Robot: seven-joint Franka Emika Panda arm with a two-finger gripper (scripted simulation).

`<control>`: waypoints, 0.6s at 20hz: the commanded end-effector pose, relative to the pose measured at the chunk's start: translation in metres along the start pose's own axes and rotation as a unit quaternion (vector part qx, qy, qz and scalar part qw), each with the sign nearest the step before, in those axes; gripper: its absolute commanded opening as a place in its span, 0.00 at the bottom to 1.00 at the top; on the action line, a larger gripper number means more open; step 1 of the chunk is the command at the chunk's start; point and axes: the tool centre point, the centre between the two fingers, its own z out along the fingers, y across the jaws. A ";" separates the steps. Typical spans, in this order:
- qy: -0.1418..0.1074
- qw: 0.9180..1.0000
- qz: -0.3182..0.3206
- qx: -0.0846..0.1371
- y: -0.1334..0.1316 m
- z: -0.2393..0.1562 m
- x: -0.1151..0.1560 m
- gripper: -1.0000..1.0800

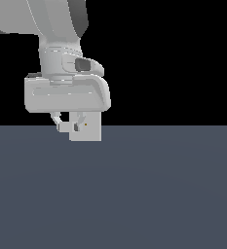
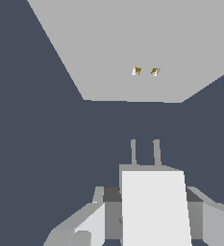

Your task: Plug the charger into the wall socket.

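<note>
My gripper (image 1: 67,126) is shut on the charger (image 2: 154,206), a small white block with two thin prongs (image 2: 133,153) sticking out of its front. In the exterior view the charger (image 1: 64,127) shows as a small white piece between the fingers, just above the floor. The wall socket (image 2: 132,43) is a flat light-grey square plate with two tiny orange-brown holes (image 2: 137,71) at its centre. The prongs point toward the holes, with a gap of dark floor between them and the plate. In the exterior view the socket (image 1: 91,132) stands upright, partly hidden by my fingers.
The dark blue-grey floor (image 1: 134,194) stretches around the plate. The arm's wrist and hand (image 1: 66,92) hang above the charger. Nothing else shows.
</note>
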 end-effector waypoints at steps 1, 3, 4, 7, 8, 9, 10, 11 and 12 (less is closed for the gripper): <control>0.000 1.000 0.009 -0.002 -0.001 -0.003 0.007 0.00; 0.000 1.000 0.013 -0.003 -0.001 -0.004 0.009 0.00; -0.001 1.000 0.014 -0.004 -0.001 -0.005 0.010 0.00; -0.001 1.000 0.014 -0.004 0.000 -0.004 0.010 0.00; -0.001 1.000 0.014 -0.004 0.000 -0.004 0.010 0.00; -0.001 1.000 0.014 -0.004 0.000 -0.004 0.010 0.00; -0.001 1.000 0.014 -0.004 0.000 -0.004 0.010 0.00; -0.001 1.000 0.014 -0.004 0.000 -0.004 0.010 0.00; -0.001 1.000 0.014 -0.004 0.000 -0.004 0.010 0.00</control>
